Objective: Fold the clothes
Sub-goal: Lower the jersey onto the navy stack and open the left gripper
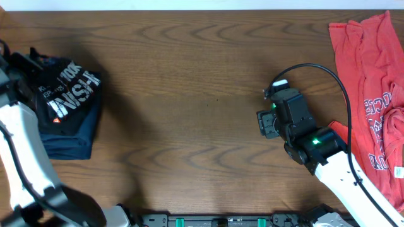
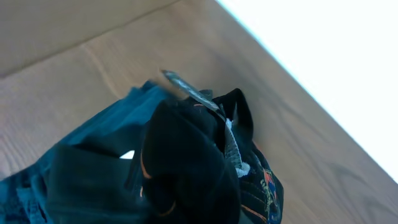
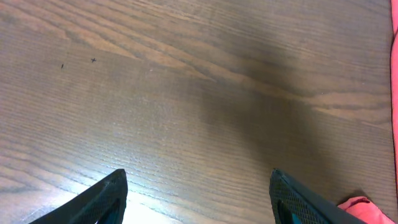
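Note:
A black printed shirt point(image 1: 72, 91) lies on a folded navy garment point(image 1: 69, 142) at the table's left edge. My left gripper point(image 1: 24, 63) is at the black shirt's far left corner. In the left wrist view a bunched fold of the black shirt point(image 2: 186, 168) rises right up to the camera and covers the fingers, so it looks pinched. The navy cloth point(image 2: 93, 155) lies under it. A red shirt point(image 1: 372, 94) lies spread and crumpled at the right edge. My right gripper point(image 1: 266, 113) point(image 3: 199, 199) is open and empty over bare wood, left of the red shirt.
The wooden table point(image 1: 189, 82) runs between the two clothes piles. A black cable point(image 1: 328, 72) loops over the right arm. A corner of red cloth point(image 3: 367, 208) shows beside the right finger. The table's far edge point(image 2: 292, 81) is close behind the dark pile.

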Motion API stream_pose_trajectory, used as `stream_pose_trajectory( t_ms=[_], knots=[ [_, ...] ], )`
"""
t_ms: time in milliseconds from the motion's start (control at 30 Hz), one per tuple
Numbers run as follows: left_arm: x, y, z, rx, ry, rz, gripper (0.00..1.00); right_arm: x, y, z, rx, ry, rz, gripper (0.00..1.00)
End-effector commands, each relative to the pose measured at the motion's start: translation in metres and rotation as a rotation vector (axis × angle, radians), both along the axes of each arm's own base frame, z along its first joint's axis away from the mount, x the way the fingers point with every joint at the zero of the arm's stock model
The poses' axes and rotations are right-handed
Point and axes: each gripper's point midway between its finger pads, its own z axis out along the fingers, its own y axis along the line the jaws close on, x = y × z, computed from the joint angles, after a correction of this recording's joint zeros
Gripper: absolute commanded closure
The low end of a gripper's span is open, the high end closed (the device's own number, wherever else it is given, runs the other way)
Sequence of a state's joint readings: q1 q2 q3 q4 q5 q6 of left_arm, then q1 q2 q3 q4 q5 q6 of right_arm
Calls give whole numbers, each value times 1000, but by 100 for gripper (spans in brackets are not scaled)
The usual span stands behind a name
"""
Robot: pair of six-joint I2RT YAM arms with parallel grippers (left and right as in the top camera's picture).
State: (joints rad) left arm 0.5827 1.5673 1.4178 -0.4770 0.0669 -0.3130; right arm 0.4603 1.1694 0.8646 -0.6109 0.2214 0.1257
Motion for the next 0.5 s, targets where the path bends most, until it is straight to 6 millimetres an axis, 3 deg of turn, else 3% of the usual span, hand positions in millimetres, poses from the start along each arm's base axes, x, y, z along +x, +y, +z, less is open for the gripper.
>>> stream_pose_trajectory(
  t_ms=[0,200,367,467],
  knots=[
    [-1,23,-17,-28,3,74,94,3,-5,6,4,-14,-32,29],
    [2,44,-34,-30,8,107,94,2,-5,6,3,-12,-32,29],
    [2,59,-34,-15,-13,131,93,2,-6,6,3,-13,-33,29],
    [-1,68,-33,-5,-24,151,87,2,-5,6,3,-12,-32,29]
  ],
)
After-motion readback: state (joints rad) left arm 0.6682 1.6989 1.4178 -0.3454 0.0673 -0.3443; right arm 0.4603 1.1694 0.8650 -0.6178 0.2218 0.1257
